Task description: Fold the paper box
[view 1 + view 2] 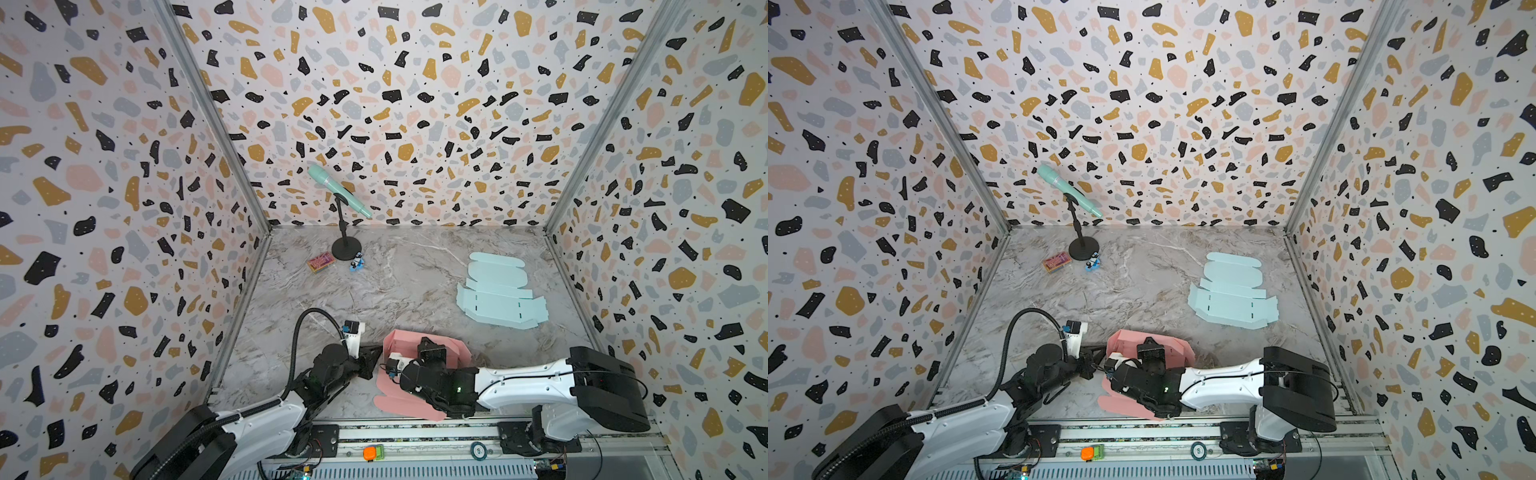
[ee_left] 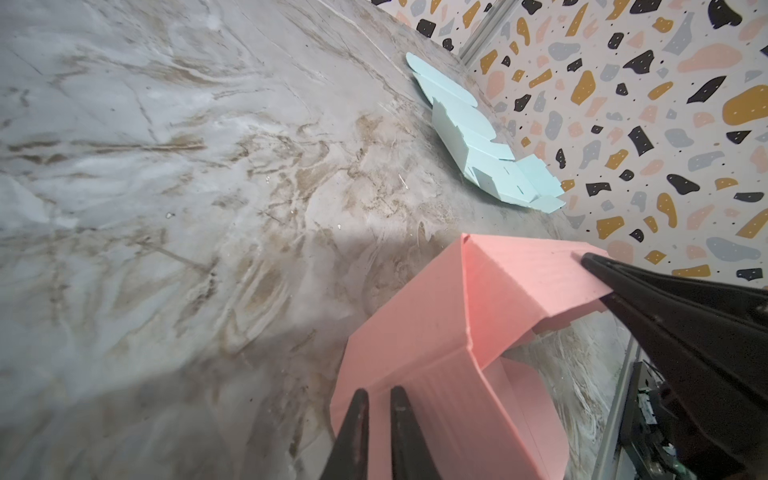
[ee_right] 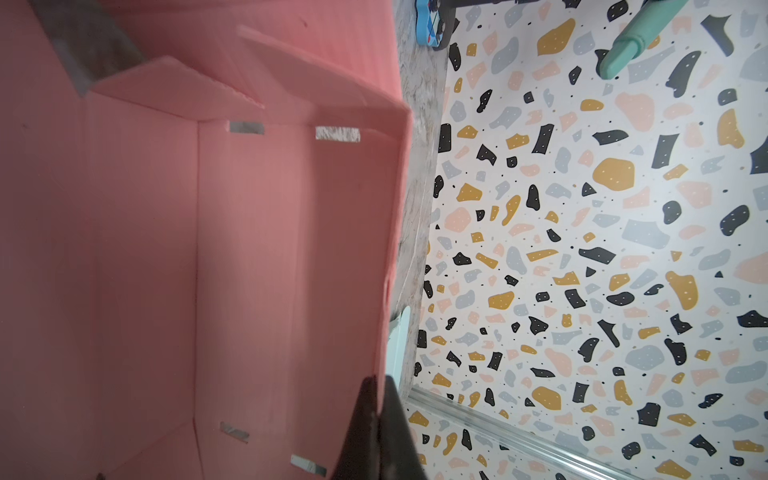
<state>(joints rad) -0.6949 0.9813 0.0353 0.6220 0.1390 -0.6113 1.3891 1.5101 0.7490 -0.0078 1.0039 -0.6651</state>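
The pink paper box [image 1: 401,337] [image 1: 1124,338] sits half folded near the table's front middle, with walls raised and a flap [image 1: 395,402] lying flat toward the front. In the right wrist view my right gripper [image 3: 380,380] is shut on the rim of one raised wall of the box [image 3: 249,249]. Its black body [image 1: 432,351] hangs over the box in both top views. My left gripper [image 2: 378,392] [image 1: 377,365] is at the box's left side wall [image 2: 415,316]. Its fingers stand a narrow gap apart with nothing between them.
A flat light-blue box blank [image 1: 498,295] [image 2: 478,137] lies at the right rear. A teal microphone on a black stand [image 1: 338,187], a small card [image 1: 321,262] and a tiny toy [image 1: 356,264] are at the left rear. Patterned walls enclose three sides, and a metal rail [image 1: 415,432] runs along the front.
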